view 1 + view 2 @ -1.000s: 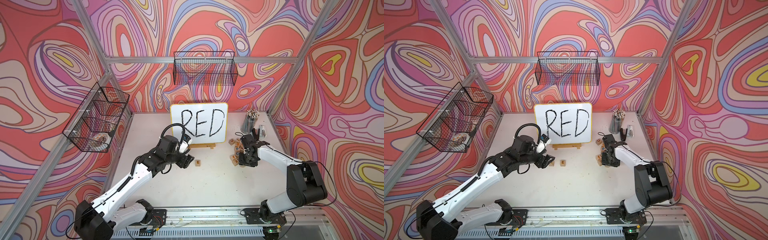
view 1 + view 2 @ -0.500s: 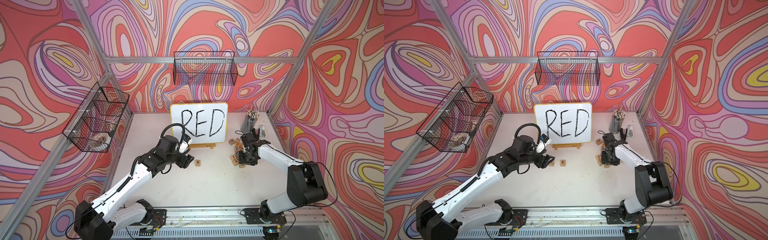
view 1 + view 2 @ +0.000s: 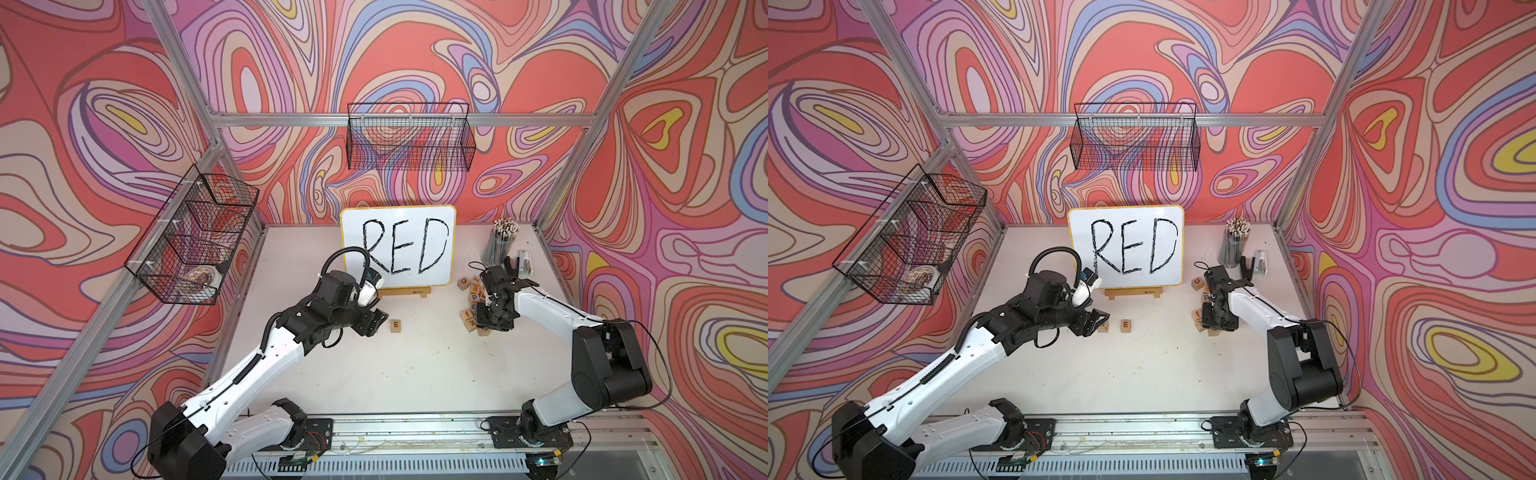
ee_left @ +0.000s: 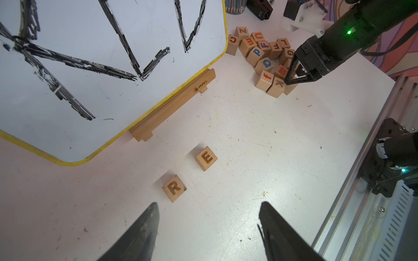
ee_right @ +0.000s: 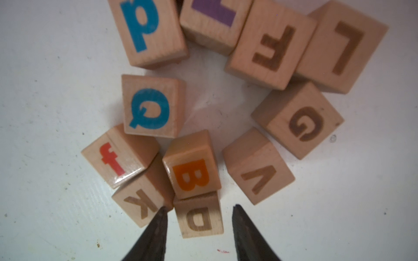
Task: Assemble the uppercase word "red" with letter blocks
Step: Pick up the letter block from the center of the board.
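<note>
Two letter blocks lie face up in front of the whiteboard, the R [image 4: 174,188] to the left of the E [image 4: 206,158], with a small gap between them. The E [image 3: 396,326] shows in both top views. My left gripper [image 4: 209,203] hovers open just short of the R, holding nothing. My right gripper [image 5: 199,206] is down at the near edge of the pile of letter blocks [image 3: 473,303]. Its open fingers straddle the D block [image 5: 199,218], with a clear gap on one side. The D rests on the table against an orange B block [image 5: 192,174].
The whiteboard [image 3: 399,245] reading "RED" stands on a wooden stand [image 4: 174,106] at the back. A pencil cup [image 3: 500,243] and a stapler [image 3: 523,264] sit at the back right. Wire baskets [image 3: 191,232] hang on the left and rear walls. K [image 5: 138,205] and V [image 5: 257,171] blocks flank the D.
</note>
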Robot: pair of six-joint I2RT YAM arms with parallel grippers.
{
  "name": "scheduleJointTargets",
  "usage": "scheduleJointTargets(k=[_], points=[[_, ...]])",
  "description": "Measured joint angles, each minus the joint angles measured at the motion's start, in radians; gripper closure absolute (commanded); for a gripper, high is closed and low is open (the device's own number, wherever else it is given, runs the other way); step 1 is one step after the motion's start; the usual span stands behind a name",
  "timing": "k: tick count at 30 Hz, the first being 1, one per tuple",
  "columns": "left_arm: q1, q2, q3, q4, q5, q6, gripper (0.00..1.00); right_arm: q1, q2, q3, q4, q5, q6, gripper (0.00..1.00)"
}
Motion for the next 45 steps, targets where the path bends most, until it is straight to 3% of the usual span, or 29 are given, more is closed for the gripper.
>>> scheduleJointTargets(k=[45], points=[[0.0, 0.0, 0.0, 0.0, -0.003, 0.0, 0.27, -0.013, -0.022, -0.035, 0.005, -0.03, 0.023, 0.52]])
